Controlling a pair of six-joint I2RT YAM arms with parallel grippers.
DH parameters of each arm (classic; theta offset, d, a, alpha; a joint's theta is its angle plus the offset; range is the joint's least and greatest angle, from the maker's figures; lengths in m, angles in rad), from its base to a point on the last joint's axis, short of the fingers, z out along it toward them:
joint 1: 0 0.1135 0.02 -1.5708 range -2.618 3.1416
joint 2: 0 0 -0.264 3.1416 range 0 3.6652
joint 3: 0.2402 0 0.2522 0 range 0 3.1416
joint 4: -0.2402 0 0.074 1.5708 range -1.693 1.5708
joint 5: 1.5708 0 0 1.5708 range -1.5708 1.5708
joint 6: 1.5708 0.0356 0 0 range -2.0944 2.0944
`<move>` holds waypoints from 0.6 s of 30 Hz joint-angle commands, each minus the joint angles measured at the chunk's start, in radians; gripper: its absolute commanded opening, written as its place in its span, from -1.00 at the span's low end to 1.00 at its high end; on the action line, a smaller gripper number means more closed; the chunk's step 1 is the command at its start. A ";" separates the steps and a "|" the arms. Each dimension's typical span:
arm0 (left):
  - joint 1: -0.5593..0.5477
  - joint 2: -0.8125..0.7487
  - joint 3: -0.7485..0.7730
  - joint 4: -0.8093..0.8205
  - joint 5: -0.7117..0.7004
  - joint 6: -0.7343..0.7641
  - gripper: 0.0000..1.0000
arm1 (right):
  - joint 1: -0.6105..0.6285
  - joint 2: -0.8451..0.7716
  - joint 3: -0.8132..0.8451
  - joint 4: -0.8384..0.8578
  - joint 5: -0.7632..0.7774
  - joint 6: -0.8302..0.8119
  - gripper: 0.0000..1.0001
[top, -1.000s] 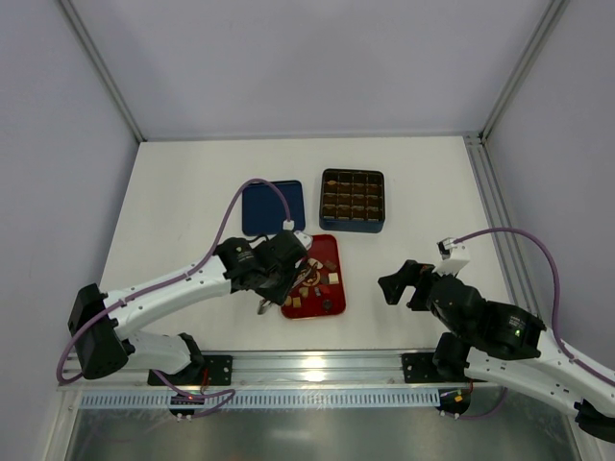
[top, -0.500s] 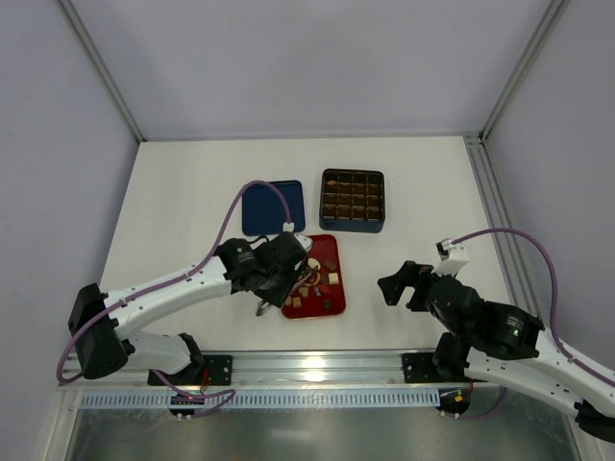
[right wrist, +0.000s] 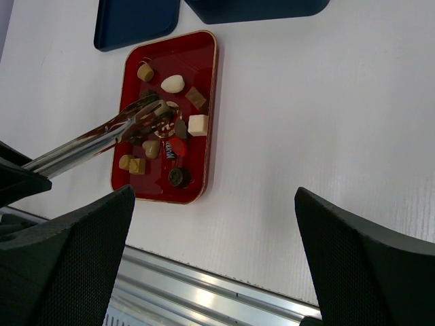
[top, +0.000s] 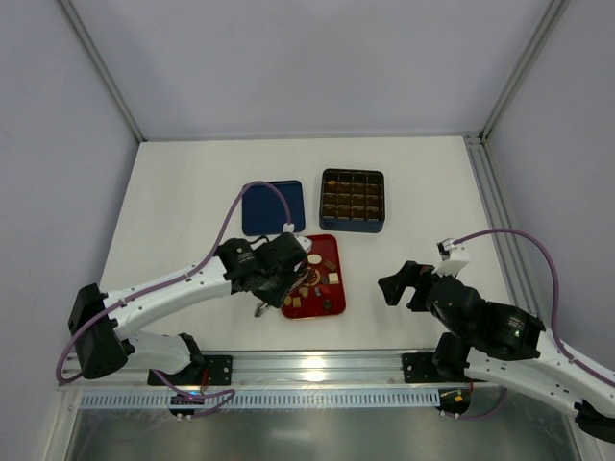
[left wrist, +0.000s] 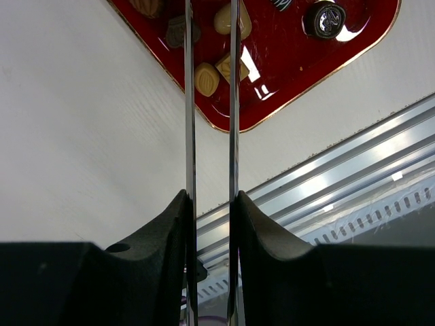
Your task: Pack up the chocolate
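The left gripper (left wrist: 211, 207) is clamped on a pair of metal tongs (right wrist: 102, 139), its two black fingers (left wrist: 163, 231) pressing the blades from either side. It hangs over the left edge of the red tray (right wrist: 204, 156), and the tongs slant in from there so their tips sit low over the tray's middle, right among the pieces. I can't tell from here whether the tips have anything pinched between them.

The chocolate (right wrist: 198, 124) is all scattered loose inside the red tray: tan and cream squares, a pale oval, a dark round one near the front corner. Behind the tray, to its left, lies a flat dark blue lid (top: 272, 206) on the white table (top: 173, 192). Behind the tray to its right stands the dark blue box (top: 352, 200) with its grid of brown cells.

Well to the right of the tray hovers the right gripper (right wrist: 215, 204), fingers spread wide with nothing between them.
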 commanded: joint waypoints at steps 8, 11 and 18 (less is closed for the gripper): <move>-0.008 -0.047 0.117 -0.052 -0.013 0.003 -0.55 | 0.005 -0.007 0.006 0.028 0.009 0.012 0.99; -0.008 -0.036 0.155 -0.054 -0.035 0.001 -0.55 | 0.005 -0.007 0.011 0.028 0.010 0.010 0.99; -0.008 0.019 0.220 -0.057 -0.045 0.008 -0.58 | 0.005 -0.016 0.017 0.011 0.010 0.012 1.00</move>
